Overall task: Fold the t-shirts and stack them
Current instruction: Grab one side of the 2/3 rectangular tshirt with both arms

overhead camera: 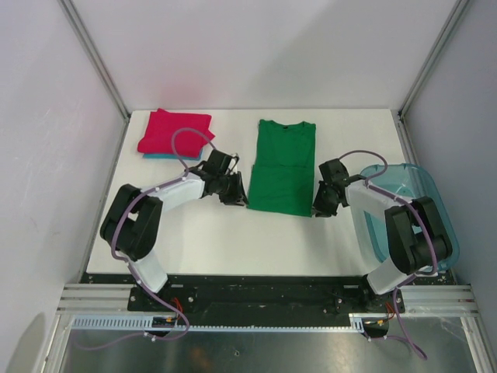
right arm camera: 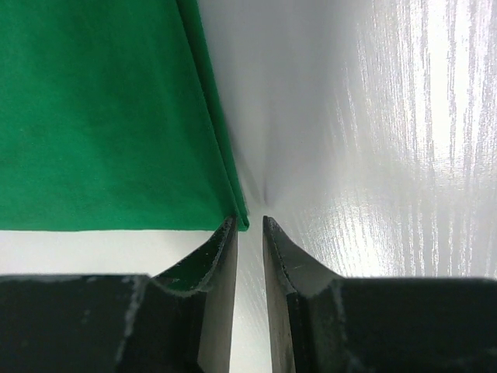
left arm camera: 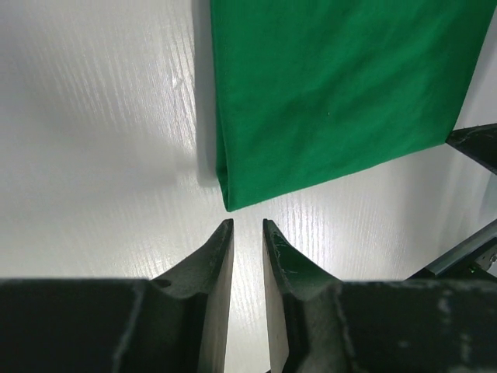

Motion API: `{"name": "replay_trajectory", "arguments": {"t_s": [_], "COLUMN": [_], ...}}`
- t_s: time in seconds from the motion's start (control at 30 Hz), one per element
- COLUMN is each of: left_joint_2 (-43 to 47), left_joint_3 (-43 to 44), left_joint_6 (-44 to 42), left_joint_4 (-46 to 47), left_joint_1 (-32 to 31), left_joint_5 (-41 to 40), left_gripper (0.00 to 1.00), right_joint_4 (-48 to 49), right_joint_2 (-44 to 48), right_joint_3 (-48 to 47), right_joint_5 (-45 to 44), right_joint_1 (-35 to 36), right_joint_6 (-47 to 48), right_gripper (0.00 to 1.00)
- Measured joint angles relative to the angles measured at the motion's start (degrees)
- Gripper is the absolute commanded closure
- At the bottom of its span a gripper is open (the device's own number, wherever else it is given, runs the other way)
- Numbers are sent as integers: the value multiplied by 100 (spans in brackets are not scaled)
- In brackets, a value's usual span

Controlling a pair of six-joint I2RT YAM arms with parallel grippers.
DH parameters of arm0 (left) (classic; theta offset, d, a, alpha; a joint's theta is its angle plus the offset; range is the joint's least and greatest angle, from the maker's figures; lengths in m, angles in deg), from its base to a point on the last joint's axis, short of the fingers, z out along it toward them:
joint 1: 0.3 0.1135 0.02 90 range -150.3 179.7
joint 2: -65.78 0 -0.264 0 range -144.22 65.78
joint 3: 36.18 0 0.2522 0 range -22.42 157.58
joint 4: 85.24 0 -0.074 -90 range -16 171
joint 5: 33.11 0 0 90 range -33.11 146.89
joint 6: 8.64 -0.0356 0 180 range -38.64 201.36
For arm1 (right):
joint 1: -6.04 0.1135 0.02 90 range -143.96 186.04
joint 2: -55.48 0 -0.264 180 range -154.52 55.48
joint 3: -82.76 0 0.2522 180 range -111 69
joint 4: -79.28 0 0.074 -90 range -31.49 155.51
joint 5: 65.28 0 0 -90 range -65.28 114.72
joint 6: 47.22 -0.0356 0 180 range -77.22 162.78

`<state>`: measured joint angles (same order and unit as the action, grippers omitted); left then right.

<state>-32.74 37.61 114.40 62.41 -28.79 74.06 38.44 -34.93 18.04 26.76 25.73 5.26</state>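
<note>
The green t-shirt (overhead camera: 282, 166) lies flat mid-table, its sides folded in to a long strip, collar at the far end. My left gripper (overhead camera: 233, 197) sits at its near left corner (left arm camera: 227, 203), jaws narrowly open and empty just short of the cloth. My right gripper (overhead camera: 318, 208) sits at its near right corner (right arm camera: 239, 221), jaws narrowly open, the cloth corner touching the left fingertip (right arm camera: 227, 229). The magenta-red t-shirt (overhead camera: 175, 132) lies folded at the far left on a light blue t-shirt (overhead camera: 166, 157), of which only an edge shows.
A translucent blue-green plastic bin (overhead camera: 433, 203) stands at the table's right edge, beside the right arm. White walls with metal posts close in the table on three sides.
</note>
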Motion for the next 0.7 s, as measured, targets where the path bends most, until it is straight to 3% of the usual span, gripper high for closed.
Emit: {"name": "replay_trajectory", "arguments": {"t_s": [0.7], "left_joint_2": [15], "left_joint_3": [-66], "left_joint_6": [-2], "left_joint_4": [98], "left_joint_1": [0], "left_joint_5": [0], "left_gripper": [75], "right_joint_4": [197], "right_joint_2": [0], "right_joint_3": [52], "right_joint_5": [-514], "right_joint_1": [407], "right_joint_6": [-186], "right_gripper": [75]}}
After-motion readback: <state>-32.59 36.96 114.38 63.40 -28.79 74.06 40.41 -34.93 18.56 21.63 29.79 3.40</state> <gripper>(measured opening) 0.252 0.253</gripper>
